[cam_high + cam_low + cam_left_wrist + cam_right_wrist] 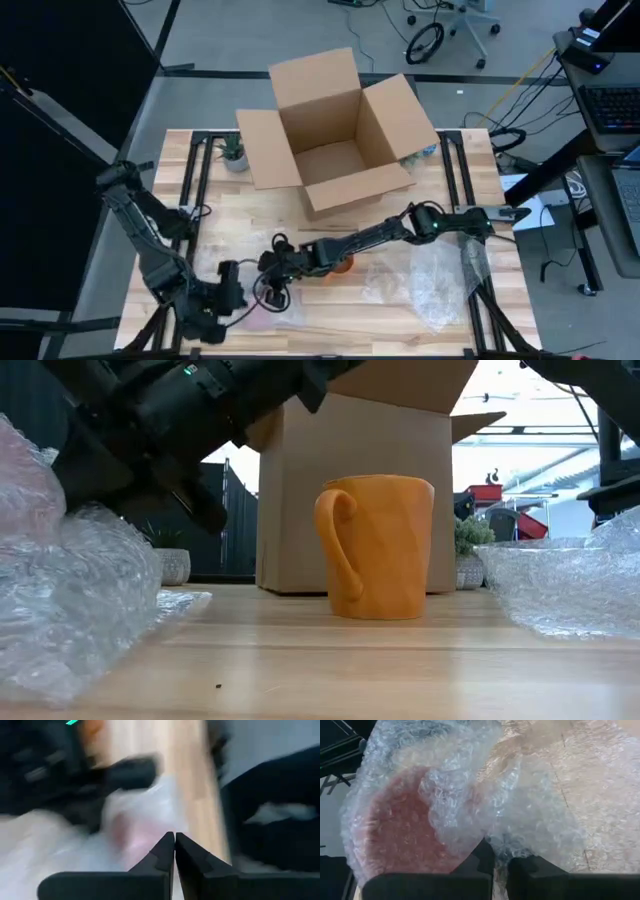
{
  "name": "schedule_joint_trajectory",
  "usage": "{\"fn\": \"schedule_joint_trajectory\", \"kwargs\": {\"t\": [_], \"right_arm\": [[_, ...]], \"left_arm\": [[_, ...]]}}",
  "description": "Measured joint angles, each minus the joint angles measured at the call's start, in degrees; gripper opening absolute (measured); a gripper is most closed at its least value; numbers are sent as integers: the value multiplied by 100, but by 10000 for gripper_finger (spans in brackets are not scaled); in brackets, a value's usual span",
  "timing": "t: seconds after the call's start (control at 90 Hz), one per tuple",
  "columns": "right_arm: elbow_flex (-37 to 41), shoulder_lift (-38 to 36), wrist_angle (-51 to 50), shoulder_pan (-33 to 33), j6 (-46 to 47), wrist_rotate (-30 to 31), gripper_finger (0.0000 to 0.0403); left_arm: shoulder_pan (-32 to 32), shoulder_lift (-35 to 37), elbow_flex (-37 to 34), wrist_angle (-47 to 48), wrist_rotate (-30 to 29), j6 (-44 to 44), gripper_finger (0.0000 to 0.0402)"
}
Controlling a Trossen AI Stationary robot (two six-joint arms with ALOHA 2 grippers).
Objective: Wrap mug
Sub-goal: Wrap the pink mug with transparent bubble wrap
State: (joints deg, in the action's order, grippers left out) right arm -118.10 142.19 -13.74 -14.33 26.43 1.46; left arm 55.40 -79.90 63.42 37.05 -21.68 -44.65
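Orange mug upright mid-table | bubble wrap flanks both sides

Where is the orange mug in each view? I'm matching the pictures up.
High view: orange mug low centre, mostly hidden under the right arm.
Low view: mug at centre, upright, handle on the picture's left.
Left wrist view: not identifiable.
Right wrist view: not in it.
Shared landmark: cardboard box behind the mug.

Mug mostly under the right arm from above; blurred bubble wrap beyond left claw
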Motion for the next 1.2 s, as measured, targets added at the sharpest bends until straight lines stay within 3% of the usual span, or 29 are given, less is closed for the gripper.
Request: {"fn": "schedule_joint_trajectory", "kwargs": {"t": [0.178,0.433,0.556,1.2], "right_arm": [[-2,-2,5,-2,-33,4,4],[-9,-11,17,-2,-169,20,4],[-9,-13,29,-31,-238,21,4],[-533,-33,-245,-294,-1603,47,4]], "left_arm": [[139,-391,-488,-967,44,-66,0],[139,-1474,-595,-1277,368,-401,0],[139,-1665,-595,-1510,301,-287,0],[148,-2165,-573,-1024,-446,74,0]]}}
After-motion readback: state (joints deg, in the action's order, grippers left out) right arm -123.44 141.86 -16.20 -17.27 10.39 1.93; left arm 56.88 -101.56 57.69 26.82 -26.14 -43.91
